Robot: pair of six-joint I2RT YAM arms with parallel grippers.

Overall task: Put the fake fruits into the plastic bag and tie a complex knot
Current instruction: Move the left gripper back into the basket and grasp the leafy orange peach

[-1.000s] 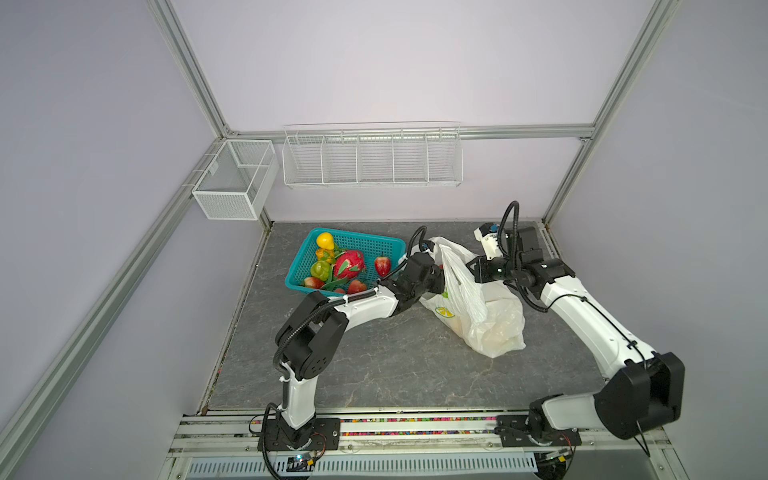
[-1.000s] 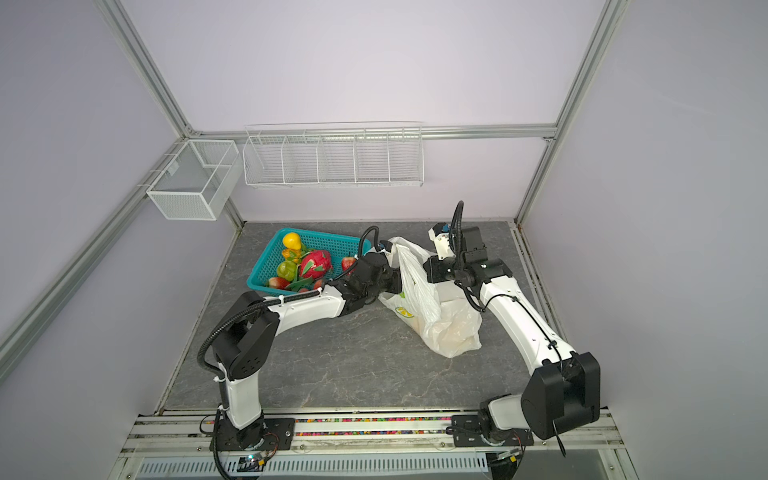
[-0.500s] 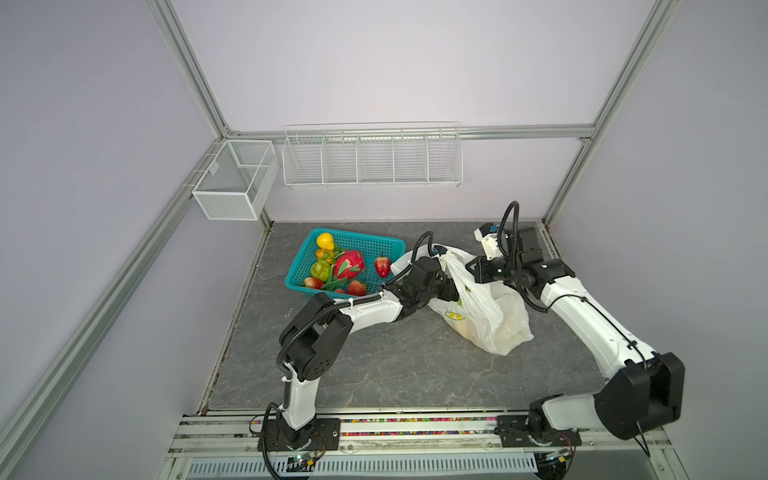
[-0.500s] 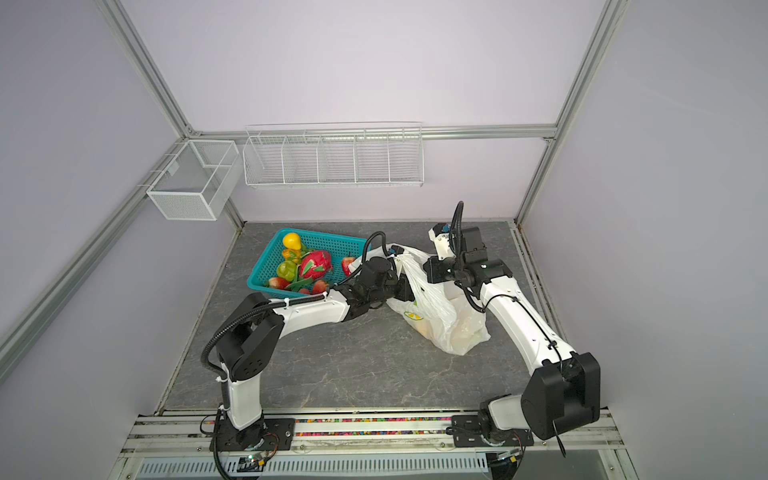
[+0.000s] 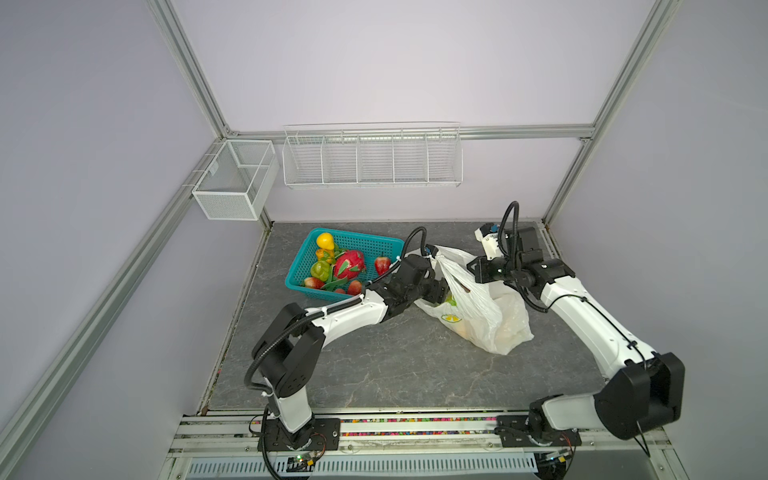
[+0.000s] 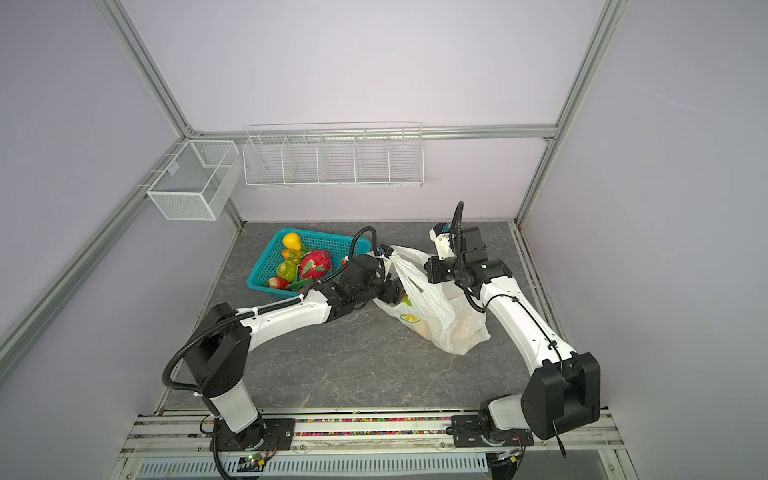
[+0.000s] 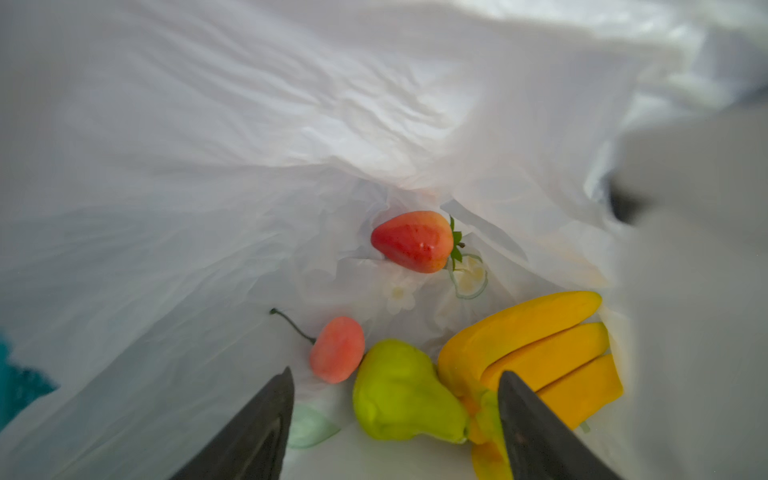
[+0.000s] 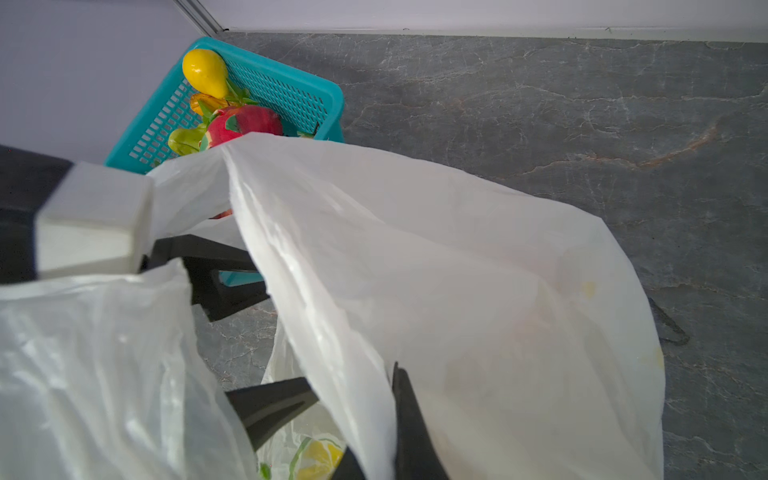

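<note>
The white plastic bag [image 5: 486,320] [image 6: 442,320] lies right of centre on the grey table, its mouth facing left. My left gripper [image 5: 439,290] [image 6: 394,291] reaches into that mouth, and in the left wrist view the gripper [image 7: 395,374] is open. Ahead of its fingers lie a green pear [image 7: 403,395], yellow bananas [image 7: 540,345], a small pink fruit [image 7: 337,349] and a strawberry [image 7: 411,241], none of them gripped. My right gripper [image 5: 471,269] [image 8: 355,382] is shut on the bag's upper edge [image 8: 353,332] and holds it up. No knot shows.
A teal basket [image 5: 353,240] [image 8: 291,89] stands left of the bag, holding a dragon fruit [image 5: 350,266], a yellow pear [image 5: 325,240], strawberries and green pieces. Two white wire racks [image 5: 372,156] hang on the back and left walls. The left arm [image 5: 345,318] crosses the table's middle.
My left gripper has moved a little in the bag's mouth and its jaws have opened. The bag has shifted and slumped a little. The right arm has stayed put.
</note>
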